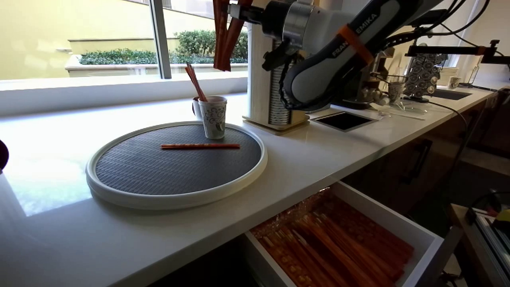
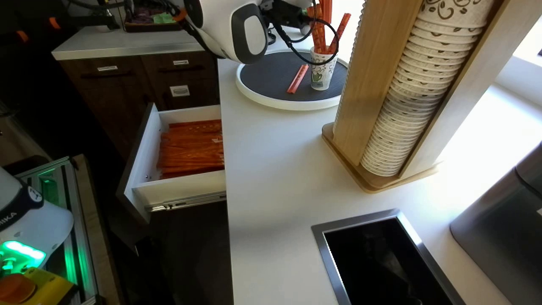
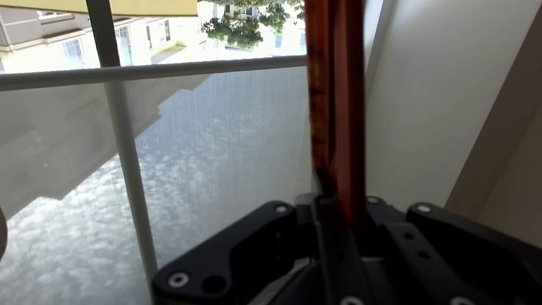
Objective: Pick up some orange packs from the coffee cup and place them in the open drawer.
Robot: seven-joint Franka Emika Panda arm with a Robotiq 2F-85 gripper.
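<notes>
My gripper is shut on a few orange packs, held up high in front of the window, hanging nearly upright. In the wrist view the packs rise from between the jaws. The coffee cup stands upright on the round grey tray, below the held packs, with more packs leaning out of it. The cup also shows in an exterior view. One loose pack lies flat on the tray. The open drawer holds rows of packs.
A tall wooden cup holder with stacked cups stands right beside the tray, close to the arm. A dark square opening is set in the counter. The drawer sticks out below the counter's front edge.
</notes>
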